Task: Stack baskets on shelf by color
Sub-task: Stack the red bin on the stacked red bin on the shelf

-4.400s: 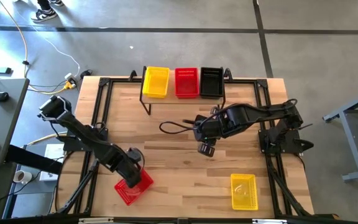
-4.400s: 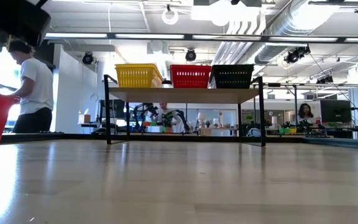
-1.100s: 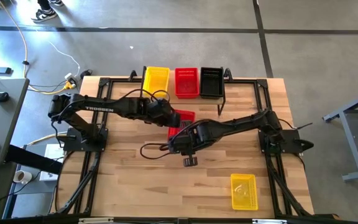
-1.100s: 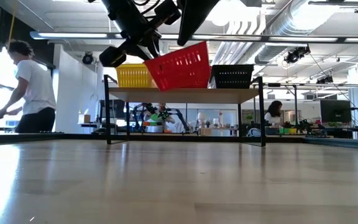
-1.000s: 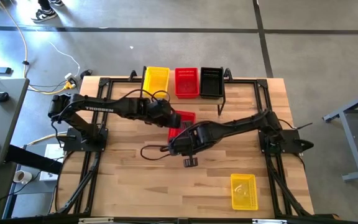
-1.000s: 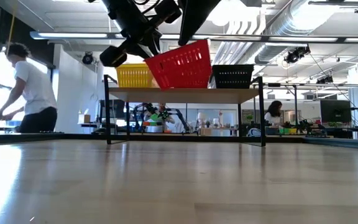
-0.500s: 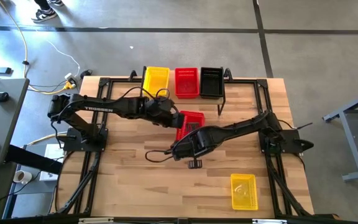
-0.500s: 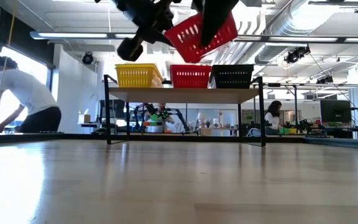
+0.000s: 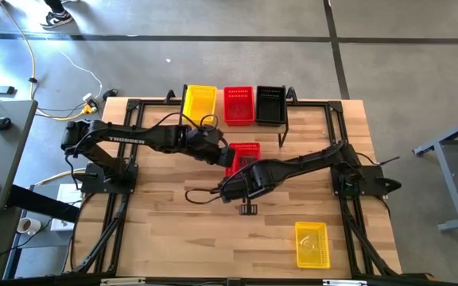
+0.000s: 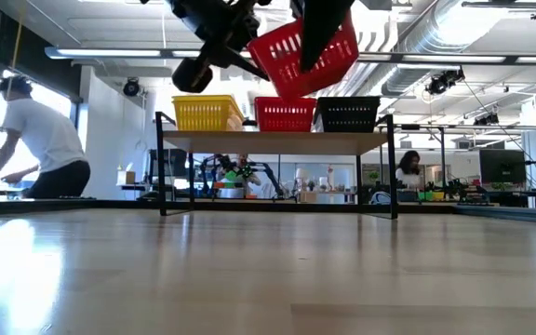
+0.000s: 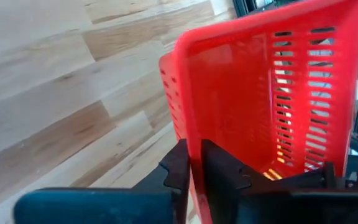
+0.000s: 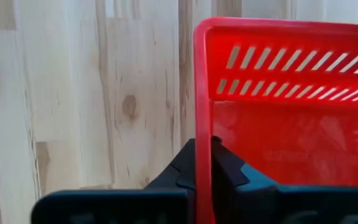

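The right gripper (image 12: 204, 163) is now clamped on the rim of the red basket (image 9: 245, 155), its jaws pressed tight on the plastic wall where a second ago they stood wide beside it. The left gripper (image 11: 194, 171) pinches another wall of the same basket, its jaws narrow around the edge, so both arms hold it at once. That looks like a handover in mid-air: the right arm has taken hold, and the left probably needs to let go before the basket can travel on. Since a second ago the basket has also risen and tilted; in the low view it hangs well above the shelf (image 10: 277, 141), tipped to one side. From above it sits near the table's middle, at about 6 o'clock from the shelf, apart from it. It is a small rectangular tub with slotted walls and a smooth rim. On the shelf stand 3 baskets in a row: a yellow one (image 9: 199, 103), a red one (image 9: 239, 105) and a black one (image 9: 270, 104). A second yellow basket (image 9: 312, 243) lies on the table (image 9: 173, 230) at about 5 o'clock, untouched.
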